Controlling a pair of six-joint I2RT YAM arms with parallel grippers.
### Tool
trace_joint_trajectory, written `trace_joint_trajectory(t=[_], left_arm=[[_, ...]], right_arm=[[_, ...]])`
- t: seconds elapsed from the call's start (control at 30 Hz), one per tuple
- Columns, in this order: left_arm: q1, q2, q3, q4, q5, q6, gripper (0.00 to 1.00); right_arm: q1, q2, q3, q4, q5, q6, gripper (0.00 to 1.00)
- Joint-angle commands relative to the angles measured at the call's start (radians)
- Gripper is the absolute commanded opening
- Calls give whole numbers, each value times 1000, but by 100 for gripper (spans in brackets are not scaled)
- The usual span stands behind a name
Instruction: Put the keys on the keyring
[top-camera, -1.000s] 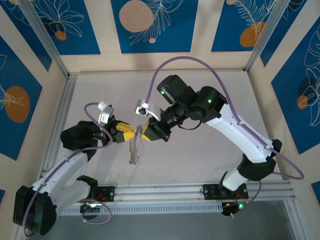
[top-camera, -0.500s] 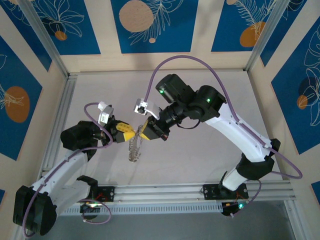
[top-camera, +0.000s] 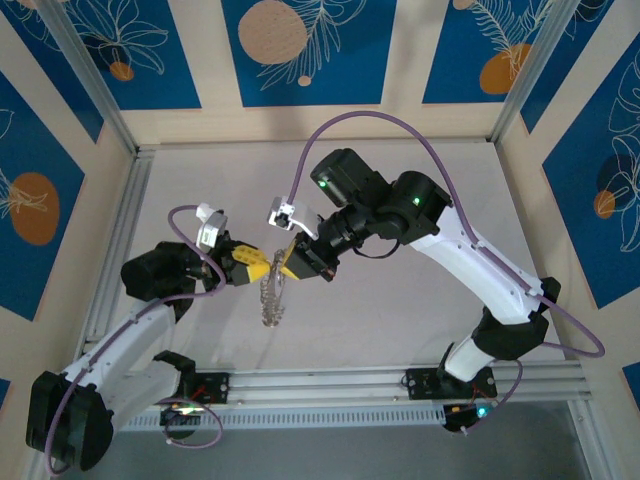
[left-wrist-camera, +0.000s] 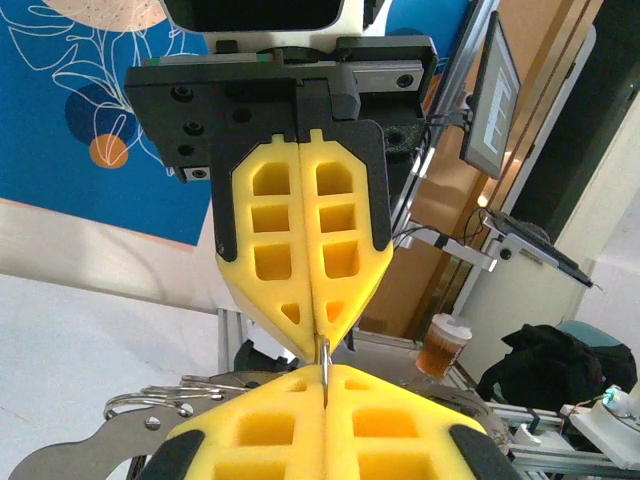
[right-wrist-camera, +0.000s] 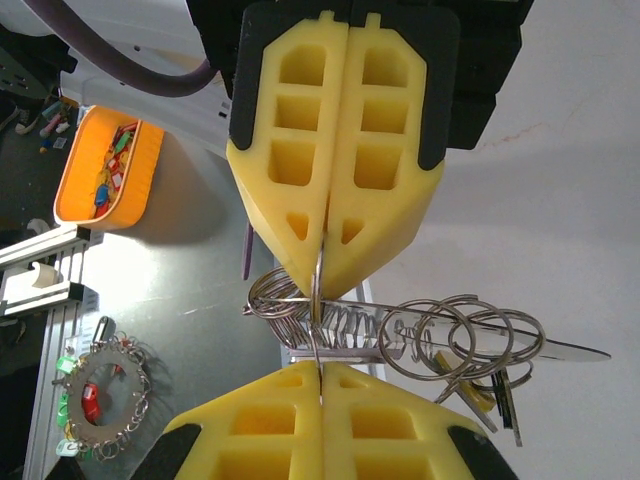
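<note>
Silver coiled-wire keyring (right-wrist-camera: 345, 325) hangs mid-air between the yellow foam-fingered left gripper (right-wrist-camera: 320, 280) and right gripper (right-wrist-camera: 320, 370). Both are clamped tip-to-tip on its thin loop, and small flat keys (right-wrist-camera: 497, 388) dangle beside. Best: hold one pinch steady, spread coil slowly.

Both arms reach in above the table's middle, where the left hand (top-camera: 266, 272) and right hand (top-camera: 286, 267) meet tip to tip, each with fingers pressed together.

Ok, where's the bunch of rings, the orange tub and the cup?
bunch of rings (right-wrist-camera: 350, 328): right wrist view, middle coils
orange tub (right-wrist-camera: 150, 175): right wrist view, outer wall
cup (left-wrist-camera: 438, 355): left wrist view, its side
</note>
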Motion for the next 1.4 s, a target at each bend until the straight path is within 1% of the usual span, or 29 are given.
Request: trace_joint_trajectory(t=[0.0,0.8,1.37], left_arm=[[-11,-8,28,59,1,21,0],[-11,3,27,58,-2,17,0],[-8,-1,27,59,-4,14,0]], right_arm=[[-1,-5,28,1,20,18,0],[19,-24,25,-2,34,15,0],[18,-50,-6,4,86,24,0]])
